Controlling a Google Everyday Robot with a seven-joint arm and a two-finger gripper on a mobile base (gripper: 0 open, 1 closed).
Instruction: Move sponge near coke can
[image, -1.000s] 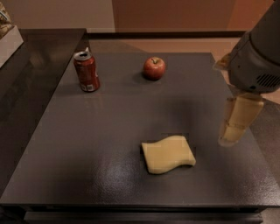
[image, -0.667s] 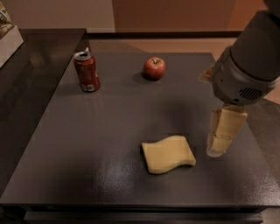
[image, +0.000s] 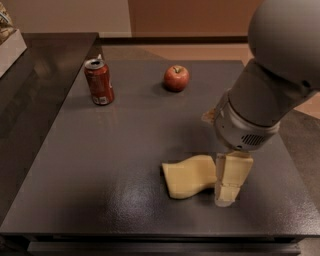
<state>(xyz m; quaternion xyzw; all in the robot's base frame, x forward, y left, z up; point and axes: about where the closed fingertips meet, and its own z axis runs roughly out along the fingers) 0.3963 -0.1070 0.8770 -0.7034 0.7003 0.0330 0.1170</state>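
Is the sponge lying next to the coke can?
No, the sponge lies in front with the gripper at its right edge, while the coke can stands at back left.

Single high view angled down across the table (image: 100, 165), jaws close at lower right.

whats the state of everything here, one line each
sponge: lying flat on the table, not lifted
coke can: upright, back left, far from the sponge
apple: stem up, back middle
gripper: lowered at the sponge's right edge
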